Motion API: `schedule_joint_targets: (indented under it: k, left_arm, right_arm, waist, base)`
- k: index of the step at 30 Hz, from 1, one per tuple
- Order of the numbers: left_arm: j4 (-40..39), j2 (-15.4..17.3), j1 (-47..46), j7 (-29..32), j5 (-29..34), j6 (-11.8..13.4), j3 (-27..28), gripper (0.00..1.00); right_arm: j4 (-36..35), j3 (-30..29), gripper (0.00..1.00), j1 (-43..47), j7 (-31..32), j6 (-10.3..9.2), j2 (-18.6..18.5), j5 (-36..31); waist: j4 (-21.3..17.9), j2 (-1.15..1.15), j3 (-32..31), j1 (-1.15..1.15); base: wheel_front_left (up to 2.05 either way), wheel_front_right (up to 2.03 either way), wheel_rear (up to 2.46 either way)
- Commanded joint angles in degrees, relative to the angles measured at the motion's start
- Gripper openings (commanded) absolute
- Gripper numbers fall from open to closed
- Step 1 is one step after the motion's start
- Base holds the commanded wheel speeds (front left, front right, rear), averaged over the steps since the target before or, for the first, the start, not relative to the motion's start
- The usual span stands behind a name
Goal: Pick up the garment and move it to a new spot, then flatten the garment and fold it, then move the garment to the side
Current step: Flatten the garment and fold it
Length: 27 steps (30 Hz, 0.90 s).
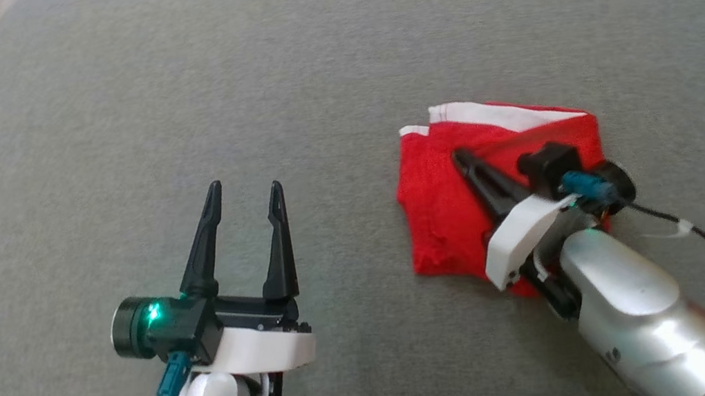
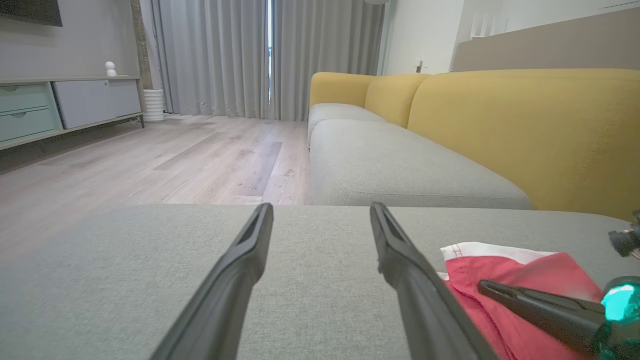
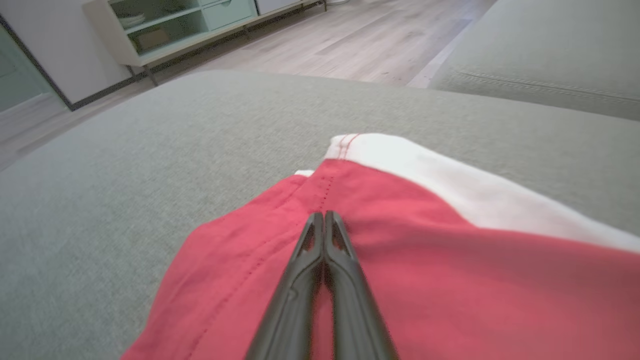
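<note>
**Right gripper** (image 3: 324,216): fingers pressed together, nothing pinched, tips lying over the red garment (image 3: 425,260) directly beneath.
**Left gripper** (image 1: 243,190): fingers spread, empty; garment just to its right.
**Garment:** apparently folded. Likely soft, light and limp; best pinched through the doubled edge by the white band (image 3: 450,190).
**Surface:** grey fabric cushion (image 1: 304,58).
**Beyond:** yellow sofa (image 2: 525,130), wood floor (image 2: 150,160), curtains (image 2: 215,55).

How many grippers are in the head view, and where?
2. The left gripper is open above the grey cushion, lower left; the right gripper is shut over the red garment.
</note>
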Motion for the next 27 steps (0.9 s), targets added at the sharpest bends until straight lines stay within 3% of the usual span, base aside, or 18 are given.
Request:
schedule_joint_targets:
  k: [1,9,21,22,23,24,27]
  left_arm:
    - [-1.7,0.2,-1.8,-0.5,-0.2,0.2,1.9,1.00]
    - [-3.3,0.2,-1.5,-0.5,0.7,-0.4,3.7,1.00]
    - [-4.4,0.2,0.0,-0.5,1.0,-0.5,5.1,1.00]
    - [-4.3,0.2,0.2,-0.5,1.0,-0.6,5.1,1.00]
    - [-4.2,0.2,0.4,-0.5,1.0,-0.7,5.1,1.00]
    - [-4.0,0.2,0.6,-0.5,1.1,-0.8,5.1,1.00]
    - [-3.4,0.2,1.3,-0.5,1.2,-1.1,5.1,1.00]
  right_arm:
    - [-1.7,-0.1,0.00,-1.3,-1.4,0.39,0.8,0.7]
    - [-12.6,-9.8,0.00,0.6,-2.5,0.39,0.7,-1.4]
    - [-31.4,-22.7,0.00,16.8,-2.6,0.39,0.7,-8.0]
    - [-32.1,-23.3,0.33,17.6,-2.6,0.39,0.8,-8.1]
    - [-32.7,-23.8,0.87,18.4,-2.6,0.39,0.8,-8.1]
    - [-33.2,-24.1,1.00,19.2,-2.6,0.39,0.8,-7.9]
    - [-34.6,-24.2,1.00,20.9,-2.6,0.39,0.8,-7.2]
  waist:
    - [-1.3,0.00,-0.5,0.00]
    - [-7.5,0.00,-2.4,0.00]
    - [-13.4,0.00,-5.7,0.00]
    - [-13.6,0.00,-5.9,0.00]
    - [-13.7,0.00,-6.0,0.00]
    - [-13.7,0.00,-6.2,0.00]
    - [-13.8,0.00,-6.5,0.00]
  base:
    - [0.00,0.00,0.00]
    - [0.00,0.00,0.00]
    - [0.00,0.00,0.00]
    - [0.00,0.00,0.00]
    - [0.00,0.00,0.00]
    - [0.00,0.00,0.00]
    - [0.00,0.00,0.00]
